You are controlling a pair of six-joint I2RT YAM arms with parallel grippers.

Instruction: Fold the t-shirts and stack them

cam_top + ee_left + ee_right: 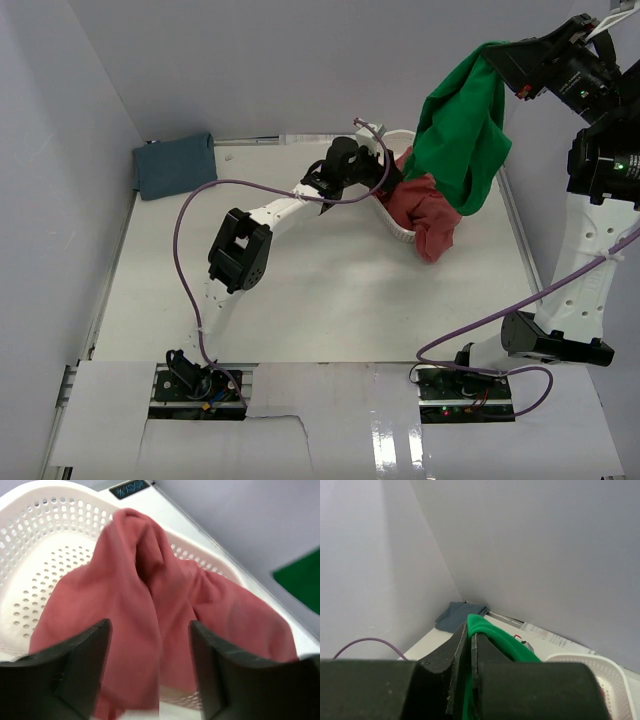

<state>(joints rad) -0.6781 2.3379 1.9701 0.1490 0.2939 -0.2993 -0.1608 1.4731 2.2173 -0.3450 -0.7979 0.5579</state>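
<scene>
White tabletop (300, 290) is carrying everything, and the white plastic basket (398, 232) is sitting toward its far right part; every place below is given from that basket.

The green t-shirt (460, 130) is hanging in the air above the basket and a little to its right, gathered at its top corner and draping down in loose folds, its lower edge dangling in front of the red t-shirt (430, 215). The red t-shirt is lying bunched in the basket and spilling over the near right rim onto the table. In the left wrist view its folds (145, 605) are rising in a ridge over the holed basket wall (45, 545).

The blue t-shirt (175, 165) is lying folded into a neat rectangle well apart from the basket, at the far left corner of the table.

The right claw (512, 68) is hovering high above and to the right of the basket, its jaws pressed together and pinching the top of the green t-shirt (495, 640).

The left claw (378, 178) is reaching to the left rim of the basket, its jaws spread wide (150, 675), with the red cloth lying just beyond them and nothing being gripped.
</scene>
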